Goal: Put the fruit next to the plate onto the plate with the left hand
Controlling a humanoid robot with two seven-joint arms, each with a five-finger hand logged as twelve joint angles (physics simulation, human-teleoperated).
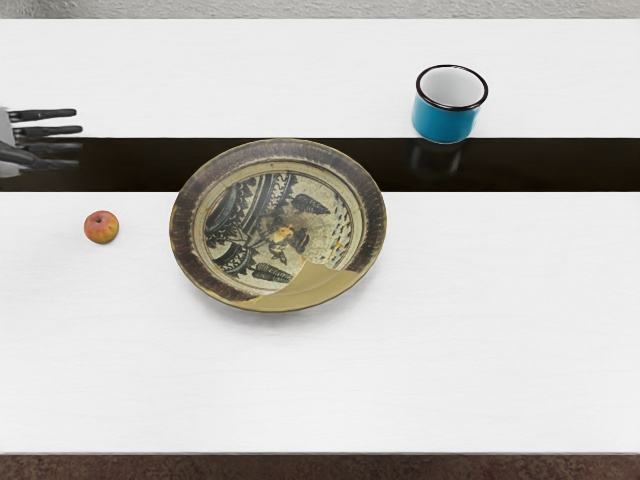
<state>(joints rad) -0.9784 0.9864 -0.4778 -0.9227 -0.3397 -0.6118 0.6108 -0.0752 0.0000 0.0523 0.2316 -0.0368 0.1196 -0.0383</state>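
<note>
Left robot hand point(35, 140) is showing at the picture's left edge, arm coming in from that side, only partly in frame. It is hovering over the left end of the dark strip point(520, 165) that is running across the surface point(450, 340). Fingers point(50, 115) are lying straight and roughly level, pointing right toward the plate and stacked slightly apart from each other. Hand is sitting wide, holding nothing.

Fruit point(101, 227) is sitting on the white surface, left of the plate point(183, 230), near it but not touching. It is small, round, red-orange with a yellowish patch, stem end facing up. It is lying nearer the camera than the robot hand and a little to its right, with clear space between the two. It is not on the plate.

Plate is lying flat mid-picture, its far edge overlapping the dark strip. It is showing a brown rim, a dark painted pattern in the well and a plain tan wedge at the near right edge. Nothing is lying in it.

Mug point(449, 103) is standing upright on the far white part, right of the plate and well apart from it; blue outside, white inside, dark lip.

Counts: one robot hand, one fruit, one plate, one mug.
</note>
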